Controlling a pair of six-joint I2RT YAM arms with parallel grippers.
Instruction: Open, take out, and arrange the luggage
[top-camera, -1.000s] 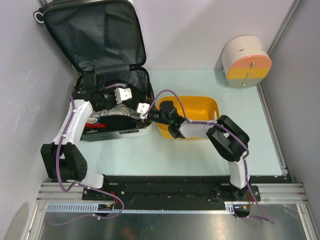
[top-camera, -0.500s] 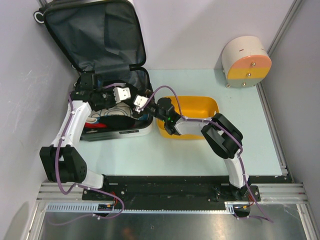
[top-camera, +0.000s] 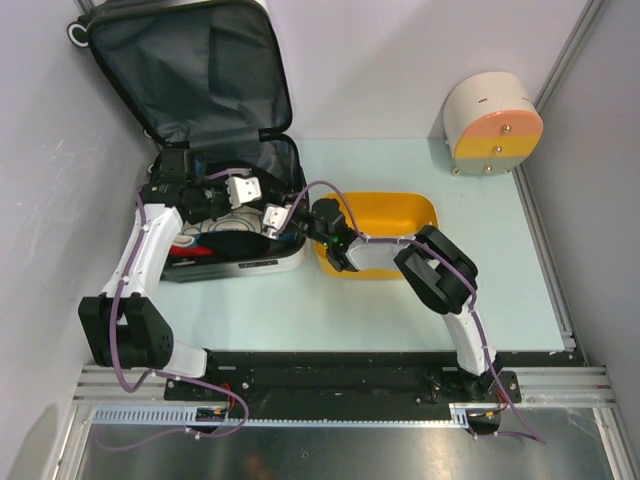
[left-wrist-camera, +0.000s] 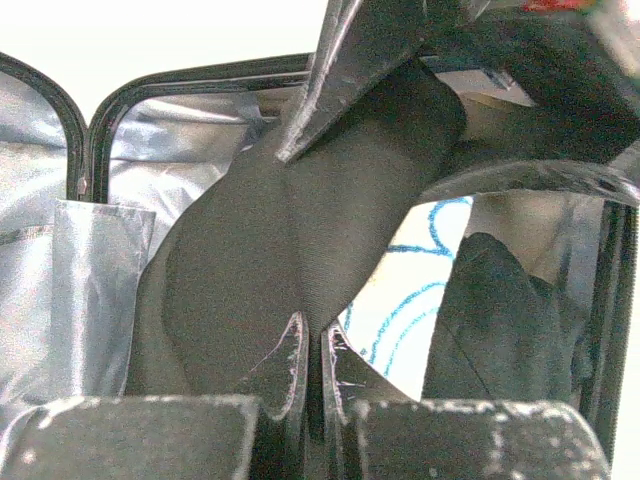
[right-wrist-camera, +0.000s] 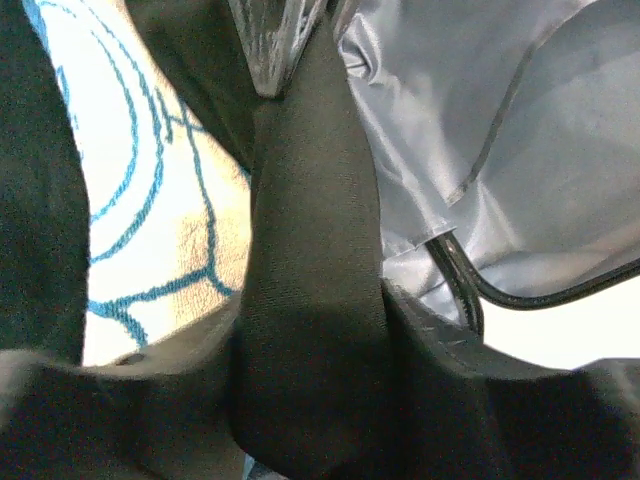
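Luggage (top-camera: 232, 262): open, lid raised, long axis across the table, wheels left.
Left gripper (top-camera: 240, 188): pinched onto black cloth (left-wrist-camera: 300, 230).
Right gripper (top-camera: 275, 215): astride cloth, grip unclear.

left gripper (top-camera: 243, 188) and right gripper (top-camera: 275, 215) crowd luggage (top-camera: 240, 263) interior, raised lid (top-camera: 200, 70) walls rear, yellow basket (top-camera: 382, 197) flanks right

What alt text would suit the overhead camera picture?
The robot's left arm and right arm reach into an open suitcase at the table's far left, its lid raised. A yellow basket sits beside it; a round cream-and-orange box stands far right.
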